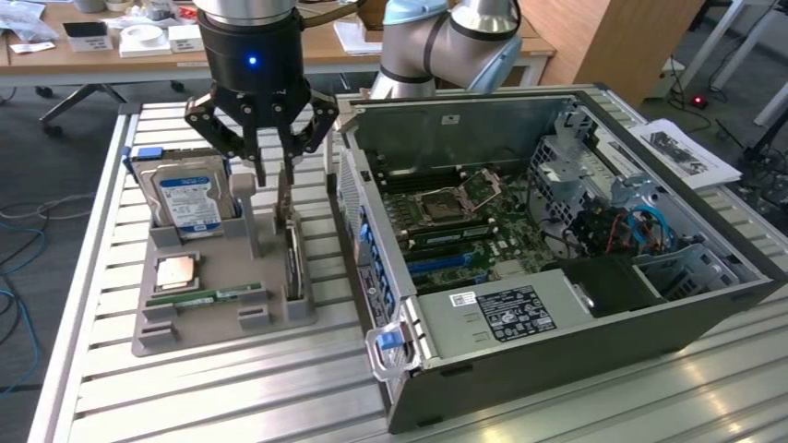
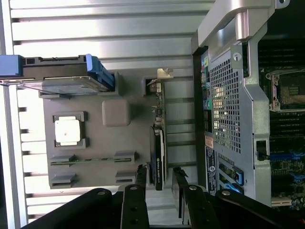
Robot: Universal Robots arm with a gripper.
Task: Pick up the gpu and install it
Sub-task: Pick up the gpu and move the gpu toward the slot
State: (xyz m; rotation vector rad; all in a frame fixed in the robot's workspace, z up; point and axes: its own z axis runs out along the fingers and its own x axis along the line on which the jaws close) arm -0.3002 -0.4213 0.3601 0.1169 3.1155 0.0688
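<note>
The gpu [image 1: 293, 263] [image 2: 157, 157] is seen standing on its long edge in a slot of the grey tray [image 1: 209, 332] [image 2: 133, 138], on the side nearest the open computer case [image 1: 555, 314] [image 2: 228, 105]. Its long axis is laid parallel to the case's side wall. The silver bracket end is pointed toward the tray's end where the hard drive [image 1: 187, 198] [image 2: 62, 78] is racked, and the dark face is turned away from the case. The gripper [image 1: 277, 175] [image 2: 159, 172] is held directly above the card. Its fingers [image 2: 141, 174] are spread apart, one on each side of the card's dark end, and a gap is visible on both sides, so nothing is grasped. A RAM stick [image 1: 209, 298] [image 2: 90, 160] is stood on its long edge in the same tray.
</note>
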